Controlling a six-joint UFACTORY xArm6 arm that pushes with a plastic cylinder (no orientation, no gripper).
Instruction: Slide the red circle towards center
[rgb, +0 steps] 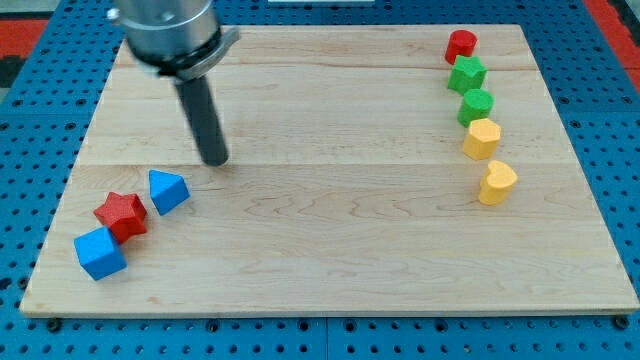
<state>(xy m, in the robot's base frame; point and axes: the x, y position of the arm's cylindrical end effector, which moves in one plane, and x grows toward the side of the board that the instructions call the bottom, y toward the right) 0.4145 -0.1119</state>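
The red circle (461, 45) sits at the view's top right, at the head of a column of blocks on the wooden board (330, 230). My tip (215, 160) rests on the board at the view's left, far from the red circle. It is just above and right of the blue triangle (168, 190).
Below the red circle run a green star (467, 73), a green circle, a yellow hexagon (481, 138) and a yellow heart (496, 183). At lower left lie a red star (122, 215) and a blue cube (99, 253). A blue pegboard surrounds the board.
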